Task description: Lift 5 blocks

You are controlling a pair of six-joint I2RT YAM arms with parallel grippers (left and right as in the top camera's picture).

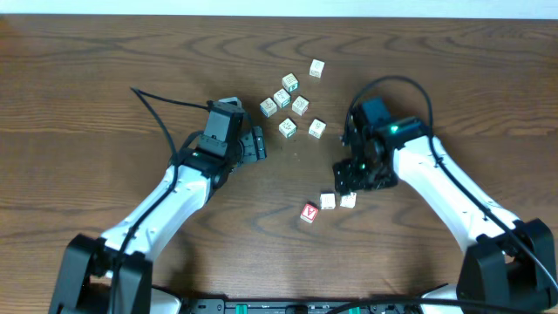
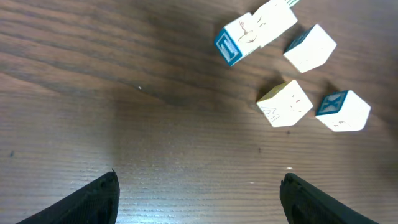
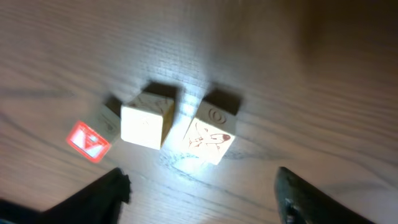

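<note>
Clock on the overhead view, 12 = far edge. Right gripper (image 1: 343, 180) sits right of table centre with its jaws spread wide and nothing between them. In the wrist view both fingers (image 3: 107, 194) frame the bottom edge and the gap between them shows only bare wood. Three blocks lie in a short row on the wood table (image 1: 105, 70), just at 6 o'clock of that gripper and apart from its fingertips: red block (image 1: 309, 212) with a white letter at the 9 o'clock end, plain cream block (image 1: 327, 201) in the middle, printed cream block (image 1: 348, 200) at the 3 o'clock end. The two cream ones are close together but not touching; the red one is just beside the plain one. All three rest flat on the wood and none is lifted. Left gripper (image 1: 258, 144) is left of centre, also wide open and holding nothing, pointing toward 3 o'clock. Seven-block cluster (image 1: 300, 105) lies loose at 12 o'clock, between the two grippers and nearer the far edge. The left wrist view catches at least five of these, some with blue faces, e.g. blue X block (image 2: 342, 111). Can't tell which of the cluster count toward the five.
</note>
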